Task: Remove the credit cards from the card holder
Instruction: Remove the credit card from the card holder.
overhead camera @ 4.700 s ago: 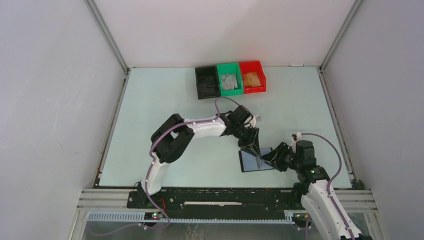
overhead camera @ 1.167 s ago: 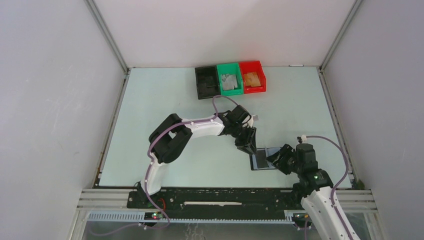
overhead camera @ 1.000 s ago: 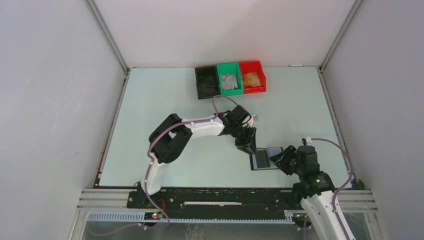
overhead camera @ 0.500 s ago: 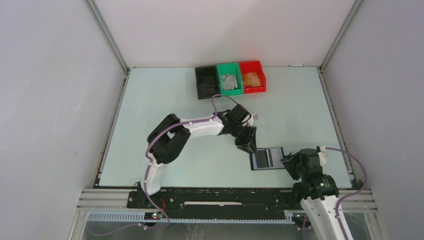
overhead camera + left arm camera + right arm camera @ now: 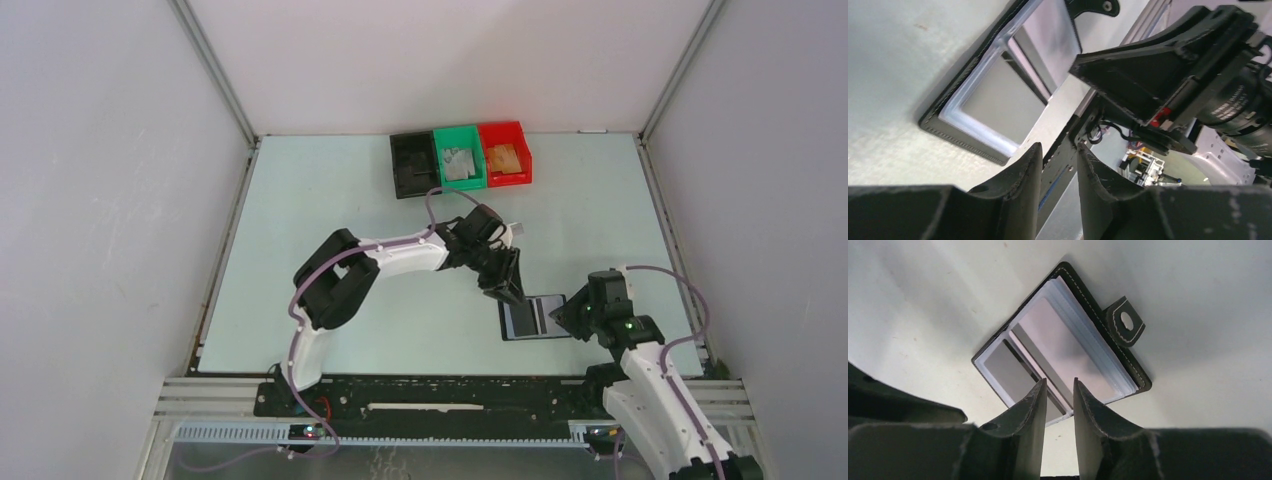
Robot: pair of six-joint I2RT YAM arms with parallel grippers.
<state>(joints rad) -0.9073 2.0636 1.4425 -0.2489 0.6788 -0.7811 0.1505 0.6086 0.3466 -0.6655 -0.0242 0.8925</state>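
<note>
The card holder (image 5: 533,318) lies open and flat on the table, its clear sleeves facing up. Grey-silver credit cards sit in the sleeves, seen in the right wrist view (image 5: 1068,347) and the left wrist view (image 5: 1003,100). The strap tab (image 5: 1124,321) sticks out from one edge. My left gripper (image 5: 510,290) hangs at the holder's far left corner, jaws slightly apart and empty (image 5: 1058,155). My right gripper (image 5: 565,318) is at the holder's right edge, just above the sleeves, jaws a narrow gap apart and empty (image 5: 1059,385).
Three small bins stand in a row at the back: a black bin (image 5: 414,165), a green bin (image 5: 460,165) holding grey cards, and a red bin (image 5: 505,155) holding orange cards. The table's near edge rail (image 5: 420,395) lies just in front of the holder.
My right gripper drew back to the right off the holder, then came back left to its right edge. The holder now lies fully open. My left gripper shifted slightly toward the holder's corner.
</note>
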